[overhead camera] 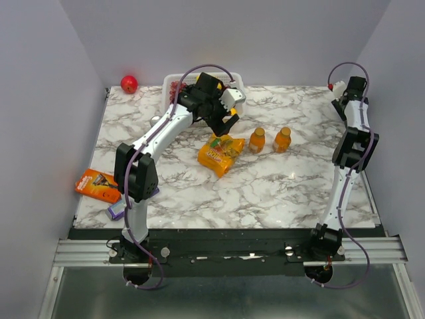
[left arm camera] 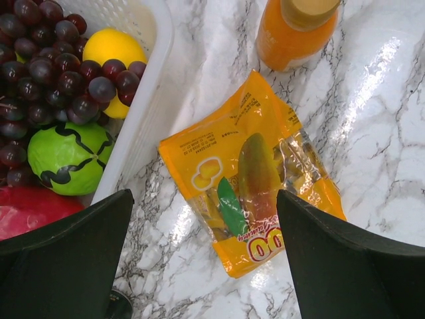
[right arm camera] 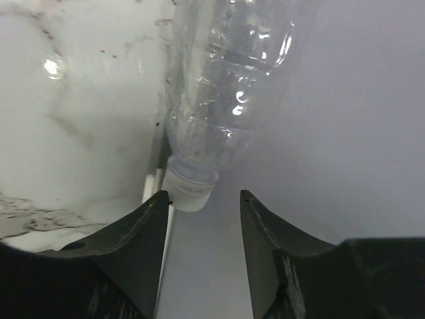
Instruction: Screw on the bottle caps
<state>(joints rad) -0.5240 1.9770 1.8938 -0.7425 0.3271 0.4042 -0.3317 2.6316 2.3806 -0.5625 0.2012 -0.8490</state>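
A white basket (left arm camera: 149,86) sits at the back of the marble table (overhead camera: 265,193). It holds dark grapes (left arm camera: 46,60), a lemon (left arm camera: 113,48), a green ball with black lines (left arm camera: 66,156) and something red (left arm camera: 26,209). A yellow snack bag (left arm camera: 249,173) lies flat just beside it. A red ball (overhead camera: 129,84) rests at the far left corner. An orange packet (overhead camera: 98,185) and a small purple thing (overhead camera: 116,211) lie by the left edge.

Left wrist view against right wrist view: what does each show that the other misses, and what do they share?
Only the left wrist: a yellow snack pouch, a white basket holding grapes, a lemon and a green ball, and an orange bottle with a golden cap on. Only the right wrist: a colourless bottle with its white cap on, at the edge of the marble tabletop by the grey wall. Both: the marble tabletop, and that arm's own dark jaws standing apart.
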